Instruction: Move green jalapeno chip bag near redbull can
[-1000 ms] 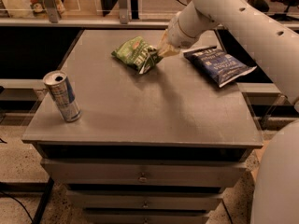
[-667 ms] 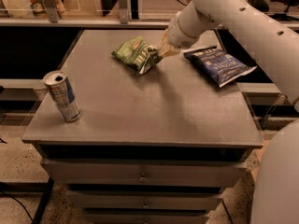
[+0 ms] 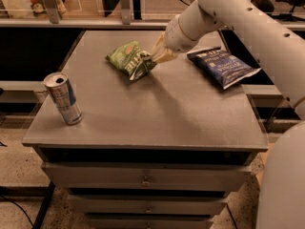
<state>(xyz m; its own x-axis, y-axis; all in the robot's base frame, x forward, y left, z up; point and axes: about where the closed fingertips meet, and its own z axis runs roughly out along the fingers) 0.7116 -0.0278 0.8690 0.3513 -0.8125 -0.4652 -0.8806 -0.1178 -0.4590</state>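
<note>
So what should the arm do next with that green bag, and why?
Probably carry the green bag a little way toward the near left corner. The hand sits at the bag's right edge at the back of the table, while the can stands well apart near the front left edge, with bare tabletop between them.
</note>
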